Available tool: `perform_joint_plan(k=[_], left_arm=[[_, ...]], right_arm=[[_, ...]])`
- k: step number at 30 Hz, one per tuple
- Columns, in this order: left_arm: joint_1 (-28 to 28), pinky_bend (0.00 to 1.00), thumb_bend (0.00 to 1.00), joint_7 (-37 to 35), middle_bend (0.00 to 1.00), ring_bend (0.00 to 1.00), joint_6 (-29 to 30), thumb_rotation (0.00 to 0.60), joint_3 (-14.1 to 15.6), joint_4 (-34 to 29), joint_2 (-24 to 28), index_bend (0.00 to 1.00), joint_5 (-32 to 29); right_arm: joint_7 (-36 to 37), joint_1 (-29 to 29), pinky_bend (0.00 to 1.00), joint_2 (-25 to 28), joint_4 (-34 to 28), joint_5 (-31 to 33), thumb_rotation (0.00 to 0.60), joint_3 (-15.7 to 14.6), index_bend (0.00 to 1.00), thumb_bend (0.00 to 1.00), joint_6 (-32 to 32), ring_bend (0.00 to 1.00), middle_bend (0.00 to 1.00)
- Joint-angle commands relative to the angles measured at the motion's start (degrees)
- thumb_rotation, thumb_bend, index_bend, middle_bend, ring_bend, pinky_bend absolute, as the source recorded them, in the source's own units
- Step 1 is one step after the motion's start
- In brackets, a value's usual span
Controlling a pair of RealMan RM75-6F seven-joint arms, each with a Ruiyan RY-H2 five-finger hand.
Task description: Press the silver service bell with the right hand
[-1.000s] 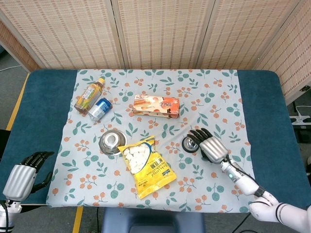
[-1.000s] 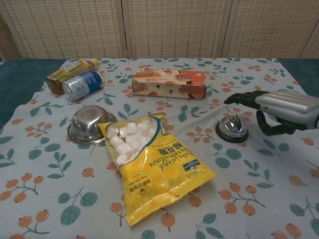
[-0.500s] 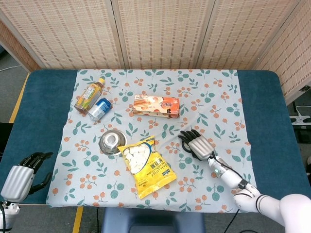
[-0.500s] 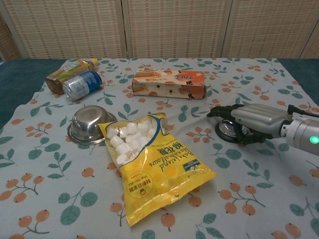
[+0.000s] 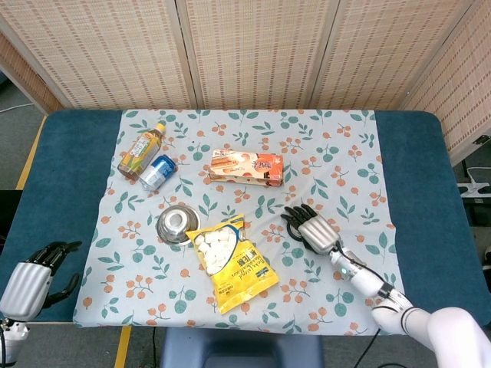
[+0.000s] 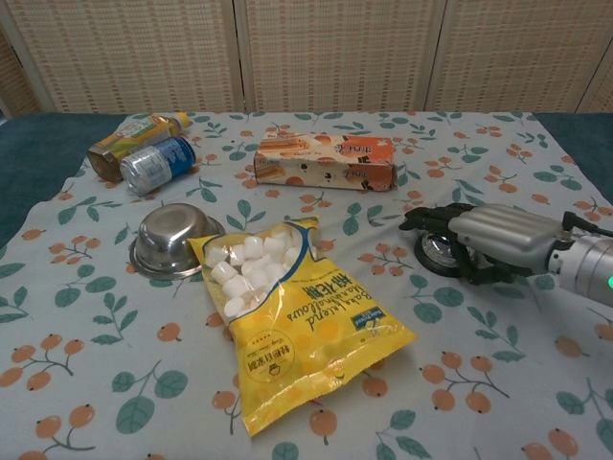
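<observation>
The silver service bell (image 6: 439, 255) with its black base stands on the floral cloth right of centre. My right hand (image 6: 498, 235) lies palm down over it, fingers spread, the fingers (image 6: 431, 216) reaching past the bell's top; whether it touches the button cannot be told. From the head view my right hand (image 5: 313, 230) covers the bell almost entirely. Holding nothing, my left hand (image 5: 29, 274) hangs off the table's near left corner with its fingers apart.
A yellow snack bag (image 6: 297, 321) lies left of the bell, with a steel bowl (image 6: 172, 240) beyond it. An orange box (image 6: 326, 160) sits behind the bell. A tea bottle (image 5: 140, 149) and a blue can (image 5: 159, 172) lie at the far left.
My right hand moved left from beside the bell to over it and came down close to its top. In the last half second it barely shifted. The left hand stayed put.
</observation>
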Motion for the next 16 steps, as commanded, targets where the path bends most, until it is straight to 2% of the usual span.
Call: perform_joint_plan(k=[1,4,7,16], left_arm=[[0.2,0.4,0.4,0.3,0.31,0.23,-0.1,0.6,-0.1,-0.3,0.2,0.19,-0.4],[0.3,0.4,0.4,0.9,0.31,0.23,-0.2,0.6,0.0,-0.7,0.3,0.19,-0.7],[0.4,0.4,0.4,1.3,0.31,0.23,-0.1,0.6,0.0,-0.9,0.3,0.19,-0.4],[-0.1,0.4,0.4,2.6,0.31,0.23,-1.6,0.6,0.3,-0.7,-0.4,0.19,0.0]], right_arm=[[-16.4,-8.3,0.0,16.3,-20.5,-0.4,0.6,-1.4,0.0,1.0,13.2,0.0,0.0],[-21.6,-12.0,0.0,22.3,-27.6,1.3,0.6,-2.4,0.0,1.0,15.9,0.0,0.0],[-23.8,-15.1,0.0,25.7,-30.2,2.8,0.6,-3.5,0.0,1.0,17.6,0.0,0.0],[-20.4,-20.4,0.0,27.5,-29.9,4.1,0.6,-4.2,0.0,1.0,21.0,0.0,0.0]])
